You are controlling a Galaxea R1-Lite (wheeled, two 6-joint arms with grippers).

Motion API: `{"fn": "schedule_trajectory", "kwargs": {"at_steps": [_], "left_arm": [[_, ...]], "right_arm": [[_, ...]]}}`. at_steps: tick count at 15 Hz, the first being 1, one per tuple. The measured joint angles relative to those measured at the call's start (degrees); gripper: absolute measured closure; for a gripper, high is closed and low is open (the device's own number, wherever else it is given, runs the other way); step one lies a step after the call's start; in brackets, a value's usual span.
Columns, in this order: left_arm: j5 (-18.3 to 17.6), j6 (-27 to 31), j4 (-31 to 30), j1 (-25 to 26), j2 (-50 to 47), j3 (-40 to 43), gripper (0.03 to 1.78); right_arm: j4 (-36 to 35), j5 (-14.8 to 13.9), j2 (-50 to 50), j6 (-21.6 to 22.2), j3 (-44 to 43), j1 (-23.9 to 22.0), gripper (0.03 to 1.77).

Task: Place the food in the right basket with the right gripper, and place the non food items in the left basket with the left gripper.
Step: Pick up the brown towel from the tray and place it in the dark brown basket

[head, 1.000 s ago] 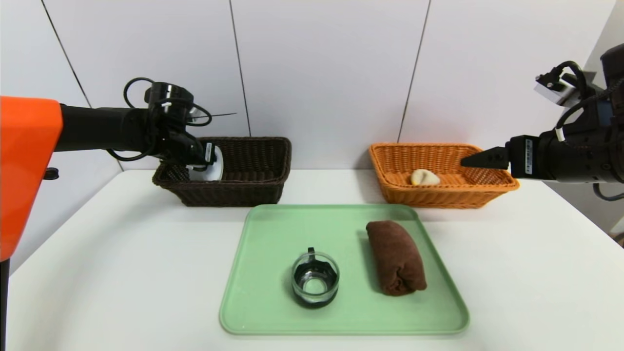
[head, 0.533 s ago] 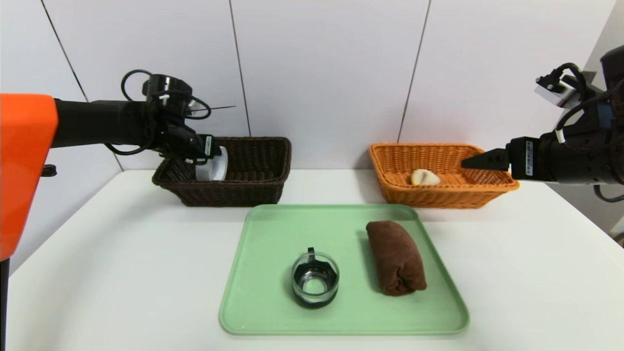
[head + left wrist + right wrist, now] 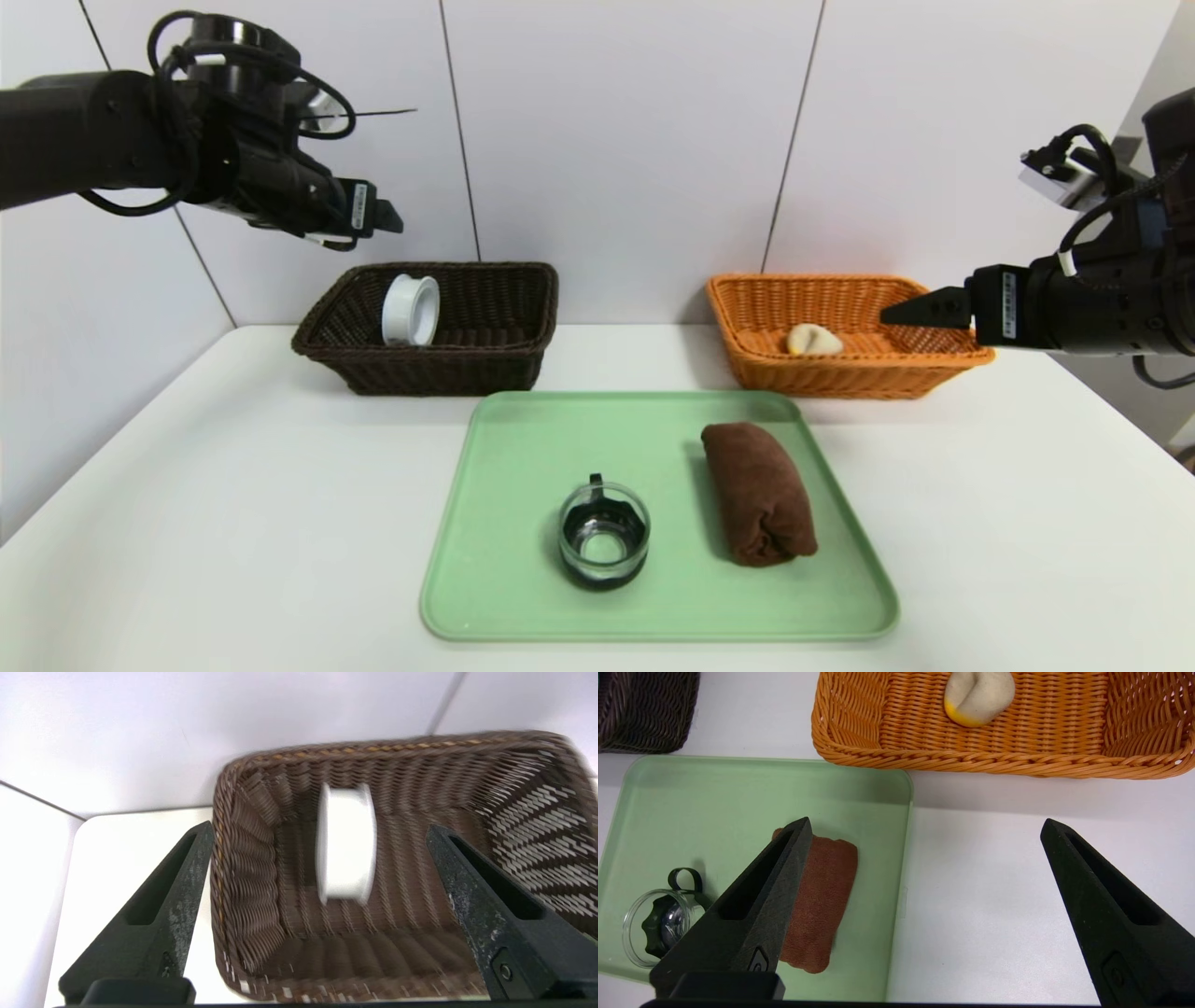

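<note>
A white roll [image 3: 411, 310] stands on its edge in the dark brown left basket [image 3: 439, 364]. My left gripper [image 3: 385, 217] hangs open and empty well above that basket's left end; its wrist view looks down on the roll [image 3: 346, 849] inside the basket [image 3: 243, 882]. A pale dumpling-like food piece [image 3: 812, 340] lies in the orange right basket [image 3: 840, 378]. My right gripper [image 3: 896, 310] is open and empty, hovering by that basket's right rim. On the green tray [image 3: 523, 439] stand a small glass jar [image 3: 603, 537] and a rolled brown towel [image 3: 758, 490].
The tray sits at the middle of the white table [image 3: 233, 523], in front of both baskets. A white panelled wall stands right behind the baskets. The right wrist view shows the towel [image 3: 822, 896], the jar [image 3: 658, 926] and the orange basket [image 3: 971, 758].
My left gripper opened and let go of the white roll, then rose up and to the left out of the dark basket. The roll stays standing inside. The right arm barely moved.
</note>
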Motion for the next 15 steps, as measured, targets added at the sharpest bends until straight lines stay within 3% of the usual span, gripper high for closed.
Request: {"fn": "schedule_trajectory", "kwargs": {"at_steps": [6, 10, 15], "left_arm": [[-1.5, -4.9, 11.0, -8.2, -9.4, 1.3, 0.15], [-4.8, -4.8, 11.9, -14.2, -13.8, 6.3, 0.14], [1.5, -7.8, 11.8, -26.3, -14.1, 7.6, 0.12]], "right_arm": [[0.0, 0.0, 0.0, 0.2, 0.0, -0.3, 0.10], [0.0, 0.0, -0.3, 0.1, 0.0, -0.4, 0.10], [0.1, -0.1, -0.7, 0.1, 0.0, -0.4, 0.10]]}}
